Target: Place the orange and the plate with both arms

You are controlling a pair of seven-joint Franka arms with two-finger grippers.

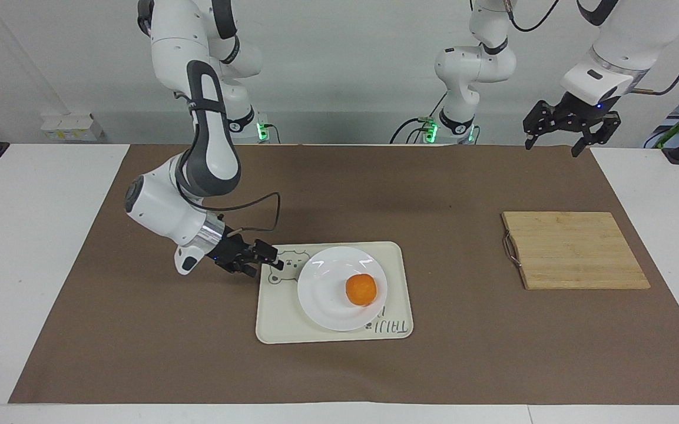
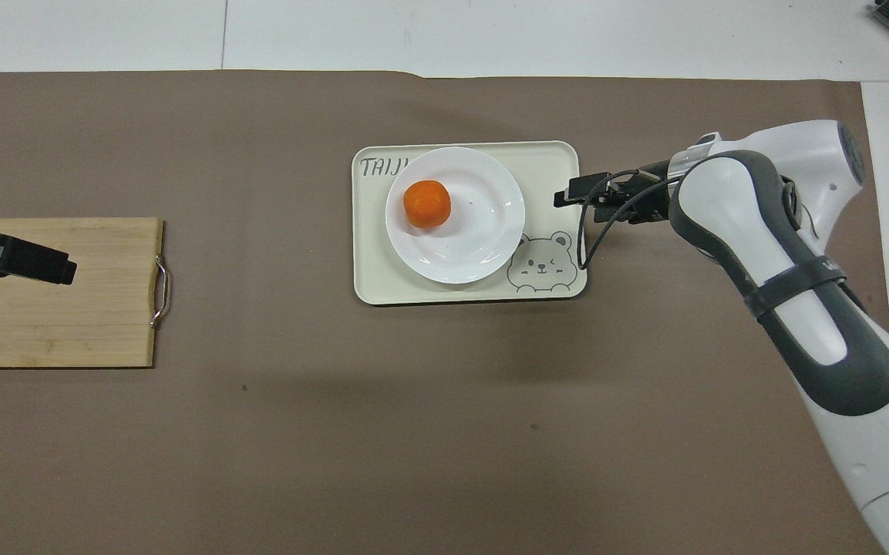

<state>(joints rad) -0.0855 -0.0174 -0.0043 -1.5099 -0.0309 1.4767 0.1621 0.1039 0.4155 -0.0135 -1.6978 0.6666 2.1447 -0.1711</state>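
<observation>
The tabletop (image 1: 339,176) is carrying a brown mat, and at the left arm's end a wooden cutting board (image 1: 572,250) is lying flat, well apart from everything else. Near the middle a cream tray (image 1: 283,321) with a bear drawing is sitting on the mat, and the white plate (image 1: 327,297) is resting on it, with the orange (image 1: 361,290) sitting on the plate toward the edge nearer the left arm's end.

The right hand (image 1: 268,262) is hovering low over the tray's edge at the right arm's end, just beside the plate's rim and not touching it, its fingers spread and pinching nothing. The left hand (image 1: 563,134) is waiting up in the air over the cutting board at its own end, fingers spread and empty.

The plate is looking stiff, glossy and breakable, so it is probably best pinched at the thin rim, kept level, since the round orange is likely rolling freely on it. The orange is seeming light and slightly yielding, suiting a gentle pinch across its middle
</observation>
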